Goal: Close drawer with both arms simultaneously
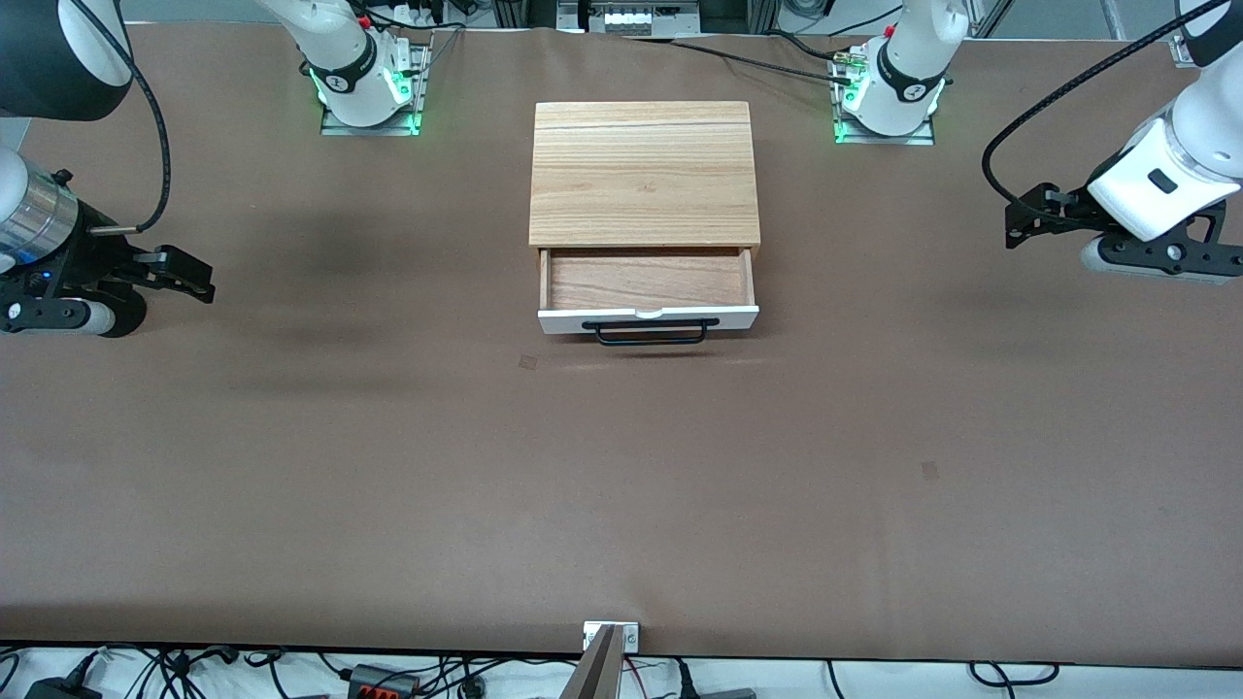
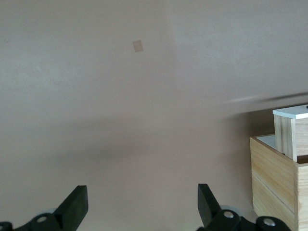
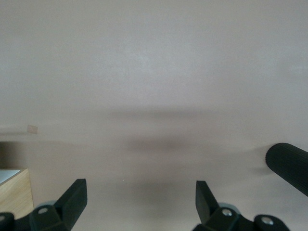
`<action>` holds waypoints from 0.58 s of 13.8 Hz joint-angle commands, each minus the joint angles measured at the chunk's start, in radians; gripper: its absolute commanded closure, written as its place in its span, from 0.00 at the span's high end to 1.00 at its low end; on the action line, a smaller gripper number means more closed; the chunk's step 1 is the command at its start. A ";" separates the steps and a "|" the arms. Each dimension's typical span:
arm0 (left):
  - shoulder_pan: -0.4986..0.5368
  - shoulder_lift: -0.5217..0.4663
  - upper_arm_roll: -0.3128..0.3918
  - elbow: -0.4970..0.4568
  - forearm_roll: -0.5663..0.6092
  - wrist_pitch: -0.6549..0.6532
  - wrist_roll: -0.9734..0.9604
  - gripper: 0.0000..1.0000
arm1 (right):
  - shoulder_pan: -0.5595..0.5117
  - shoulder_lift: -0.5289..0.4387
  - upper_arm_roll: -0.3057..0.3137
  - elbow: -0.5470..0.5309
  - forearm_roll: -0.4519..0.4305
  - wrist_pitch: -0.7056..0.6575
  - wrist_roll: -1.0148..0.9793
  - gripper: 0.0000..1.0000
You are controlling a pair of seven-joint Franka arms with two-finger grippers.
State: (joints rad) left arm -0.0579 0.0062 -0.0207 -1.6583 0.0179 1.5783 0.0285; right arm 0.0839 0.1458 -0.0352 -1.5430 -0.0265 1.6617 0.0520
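The light wooden box (image 1: 643,175) stands mid-table toward the robots' bases. Its drawer (image 1: 648,280) is pulled out toward the front camera and shows reddish-brown wood inside, a white front panel (image 1: 649,317) and a black bar handle (image 1: 649,333). My left gripper (image 1: 1017,219) hangs over the bare table at the left arm's end, open and empty, well away from the drawer. My right gripper (image 1: 201,280) hangs over the right arm's end, open and empty. The left wrist view shows the open left gripper (image 2: 142,197), the box (image 2: 272,185) and the drawer's white-topped end (image 2: 292,113). The right wrist view shows the open right gripper (image 3: 139,192).
The brown table mat (image 1: 621,485) is bare round the box. Small square marks lie on it (image 1: 527,362) (image 1: 929,471). A metal bracket (image 1: 611,636) sits at the table's front edge. A wooden corner (image 3: 13,195) and a black ribbed part (image 3: 288,166) show in the right wrist view.
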 commanded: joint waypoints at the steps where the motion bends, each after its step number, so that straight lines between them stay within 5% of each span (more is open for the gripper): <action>1: 0.003 0.051 -0.001 0.055 -0.019 -0.032 0.030 1.00 | 0.002 -0.009 0.003 -0.006 0.014 0.003 0.002 1.00; 8: -0.020 0.170 -0.007 0.055 -0.194 0.070 0.030 1.00 | 0.028 0.032 0.003 -0.005 0.025 0.067 -0.011 1.00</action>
State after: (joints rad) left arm -0.0754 0.1168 -0.0291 -1.6385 -0.1211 1.6147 0.0398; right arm 0.0874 0.1512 -0.0343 -1.5437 -0.0214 1.6833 0.0511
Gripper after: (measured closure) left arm 0.000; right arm 0.000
